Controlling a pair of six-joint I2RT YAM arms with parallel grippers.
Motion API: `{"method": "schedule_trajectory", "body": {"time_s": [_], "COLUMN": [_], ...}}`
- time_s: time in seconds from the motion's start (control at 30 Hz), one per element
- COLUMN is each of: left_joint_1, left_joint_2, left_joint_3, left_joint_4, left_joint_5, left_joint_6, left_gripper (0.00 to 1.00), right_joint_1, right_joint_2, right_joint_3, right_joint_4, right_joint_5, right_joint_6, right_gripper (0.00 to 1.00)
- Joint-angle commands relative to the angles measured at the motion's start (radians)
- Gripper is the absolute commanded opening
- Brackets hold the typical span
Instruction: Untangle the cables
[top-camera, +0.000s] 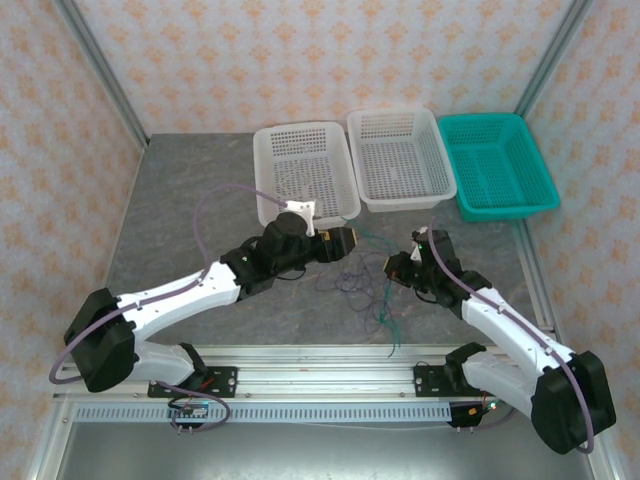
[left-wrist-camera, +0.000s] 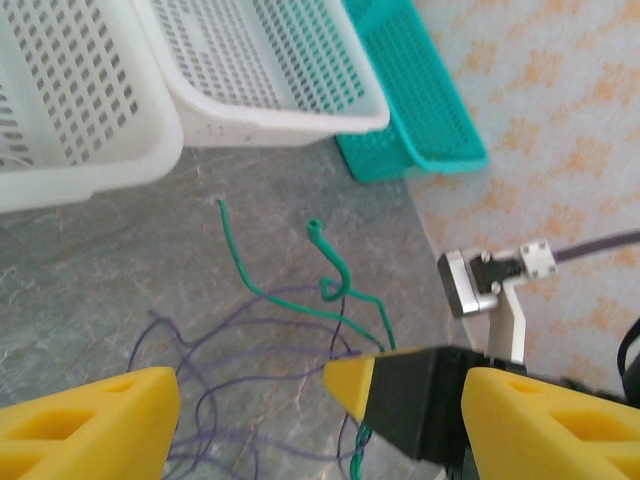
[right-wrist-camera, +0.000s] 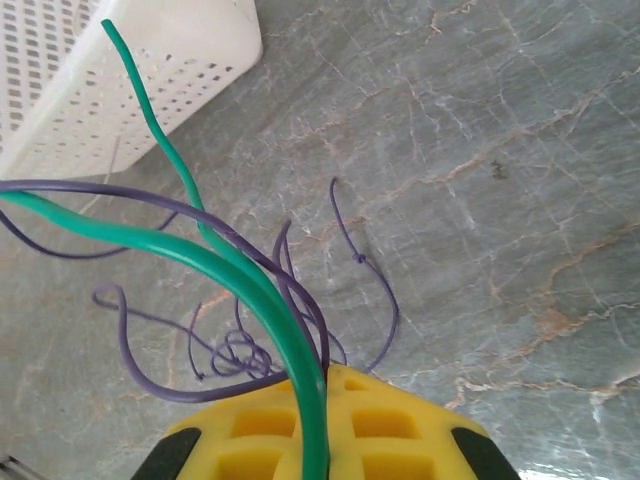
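The right end effector (right-wrist-camera: 322, 388) is closed on the green cable (right-wrist-camera: 215, 265), which is pinched between its yellow pads a little above the desk (top-camera: 200, 220). This lifts the strand clear of the loops under it, probably so it can be drawn out of the knot. From the clamp the green cable's long axis runs away from the pads, up and to the left toward the far side. One stretch arcs off leftward and a thinner stretch points at the corner of the white basket (top-camera: 262, 200). In the left wrist view its free ends lie on the stone, one curled into a small hook, and both point toward the far baskets. The purple cables (right-wrist-camera: 130, 340) sag around and below the green one in loose loops with a small knot close to the pads, so they look tangled with it. The left end effector (top-camera: 338, 240) is spread wide and grips nothing. It hangs just left of the right one, above the near-centre heap, likely so it can pin or take a purple strand while the green one is pulled. The heap lies between the two arms, near the white basket but outside it.
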Motion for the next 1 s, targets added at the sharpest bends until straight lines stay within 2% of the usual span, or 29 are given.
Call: {"method": "schedule_trajectory", "body": {"time_s": [0.0, 0.07, 0.17, 0.33, 0.4, 0.47, 0.53, 0.67, 0.83, 0.97], "left_joint_1": [0.001, 0.002, 0.009, 0.018, 0.018, 0.017, 0.018, 0.016, 0.014, 0.004], "left_joint_2": [-0.003, 0.001, 0.003, -0.027, -0.039, -0.043, -0.040, -0.031, 0.059, 0.133], "left_joint_3": [-0.044, -0.046, -0.057, -0.142, -0.177, -0.191, -0.201, -0.261, -0.260, -0.246], "left_joint_4": [0.117, 0.067, -0.003, -0.003, -0.043, -0.149, -0.224, -0.195, -0.133, -0.075], "left_joint_5": [-0.096, -0.138, -0.182, -0.185, -0.223, -0.303, -0.334, -0.275, -0.158, -0.122], "left_joint_6": [-0.039, 0.011, 0.089, 0.126, 0.083, 0.006, -0.055, -0.147, -0.173, -0.189], "left_gripper": [0.75, 0.70, 0.66, 0.64, 0.64, 0.61, 0.58, 0.54, 0.35, 0.35], "right_joint_1": [0.005, 0.003, 0.004, 0.003, 0.004, 0.003, 0.005, 0.004, 0.004, 0.004], "right_joint_2": [-0.016, -0.009, 0.007, 0.001, 0.001, 0.006, 0.011, 0.016, 0.018, 0.016], "right_joint_3": [0.021, 0.046, 0.077, 0.090, 0.088, 0.087, 0.086, 0.083, 0.078, 0.077], "right_joint_4": [0.033, -0.021, -0.038, -0.063, -0.057, -0.049, -0.042, -0.039, -0.036, -0.046], "right_joint_5": [0.054, 0.091, 0.060, 0.090, 0.096, 0.097, 0.098, 0.104, 0.113, 0.127], "right_joint_6": [0.084, 0.113, 0.116, 0.109, 0.113, 0.121, 0.123, 0.121, 0.116, 0.113], "right_gripper": [0.00, 0.00, 0.00, 0.00, 0.00, 0.00, 0.00, 0.00, 0.00, 0.00]}}
